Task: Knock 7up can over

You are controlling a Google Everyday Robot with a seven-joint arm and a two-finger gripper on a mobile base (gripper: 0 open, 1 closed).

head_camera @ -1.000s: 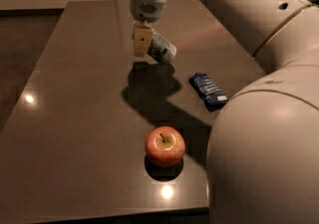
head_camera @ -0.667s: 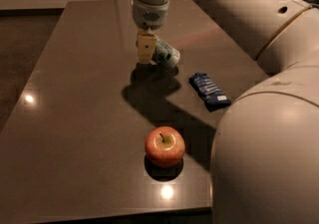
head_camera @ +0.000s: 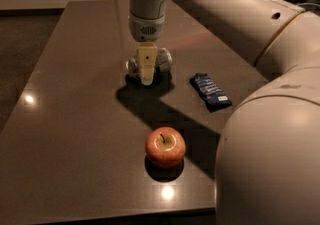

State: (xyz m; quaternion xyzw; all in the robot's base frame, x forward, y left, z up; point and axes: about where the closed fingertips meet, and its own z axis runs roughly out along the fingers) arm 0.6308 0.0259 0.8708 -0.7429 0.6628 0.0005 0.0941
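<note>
The 7up can (head_camera: pixel 164 60), silver with pale label, lies on its side on the dark table (head_camera: pixel 75 119), crosswise behind my gripper. Its two ends show to the left and right of the gripper. My gripper (head_camera: pixel 147 76) hangs straight down from the wrist at the table's middle back, its tip close to the tabletop and right in front of the can, hiding the can's middle.
A blue snack wrapper (head_camera: pixel 210 91) lies to the right of the can. A red apple (head_camera: pixel 165 147) stands nearer the front edge. My arm's large white body (head_camera: pixel 270 159) fills the lower right and covers that table corner.
The gripper has moved nearer the camera and lower. The can, earlier tilted at the gripper's right side, now lies flat across behind it.
</note>
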